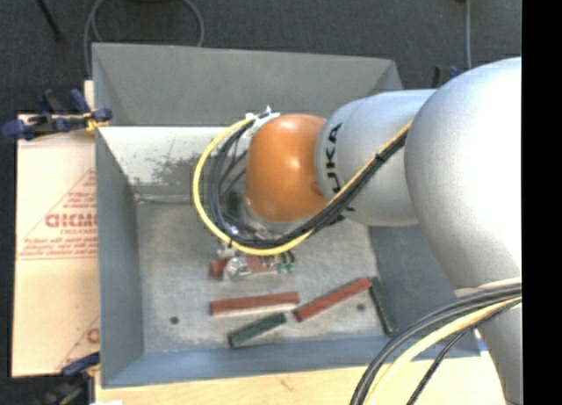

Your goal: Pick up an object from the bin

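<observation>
Jaws are hanging beside a small red-brown piece (219,269) in the middle of the bin (118,245); you are not seeing whether they are wide or narrow.

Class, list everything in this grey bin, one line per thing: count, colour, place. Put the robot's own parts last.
Bin: one, grey metal, centre of the view.
Red-brown bars: two, flat on the bin floor, one front centre, the other angled to its right.
Dark green bar: one, by the front wall, below the red-brown ones.
Dark bar: one, along the right wall.
Small reddish piece: at least one, beside the gripper, partly hidden.
Arm: one, silver-grey, reaching in from the right.
Wrist cover: one, orange, ringed by cables.
Gripper: one, low over the bin floor.
</observation>
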Available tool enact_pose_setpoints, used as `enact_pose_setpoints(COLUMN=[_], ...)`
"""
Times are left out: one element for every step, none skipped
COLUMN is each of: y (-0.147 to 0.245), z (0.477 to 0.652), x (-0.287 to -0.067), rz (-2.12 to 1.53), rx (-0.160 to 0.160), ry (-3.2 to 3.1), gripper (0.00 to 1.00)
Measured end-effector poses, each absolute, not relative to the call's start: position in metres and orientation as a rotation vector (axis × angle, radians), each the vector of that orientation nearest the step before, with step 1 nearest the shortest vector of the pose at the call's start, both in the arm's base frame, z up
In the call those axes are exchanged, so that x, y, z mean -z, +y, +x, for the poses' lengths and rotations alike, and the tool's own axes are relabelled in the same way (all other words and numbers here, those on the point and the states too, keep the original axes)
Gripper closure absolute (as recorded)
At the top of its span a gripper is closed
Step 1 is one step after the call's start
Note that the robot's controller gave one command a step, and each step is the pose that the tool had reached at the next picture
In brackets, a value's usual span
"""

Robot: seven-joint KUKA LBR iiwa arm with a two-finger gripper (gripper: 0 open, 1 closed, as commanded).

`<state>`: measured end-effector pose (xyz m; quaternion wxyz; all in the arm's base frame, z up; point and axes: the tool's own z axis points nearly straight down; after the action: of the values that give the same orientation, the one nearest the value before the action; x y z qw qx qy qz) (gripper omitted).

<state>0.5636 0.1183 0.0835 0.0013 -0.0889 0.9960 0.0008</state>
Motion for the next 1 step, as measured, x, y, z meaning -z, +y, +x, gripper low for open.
enact_pose_setpoints(y=[0.1184], z=[0.5635], x=[-0.0835], rz=[-0.278], rx=[-0.003], ry=[3.127], gripper=[1.00])
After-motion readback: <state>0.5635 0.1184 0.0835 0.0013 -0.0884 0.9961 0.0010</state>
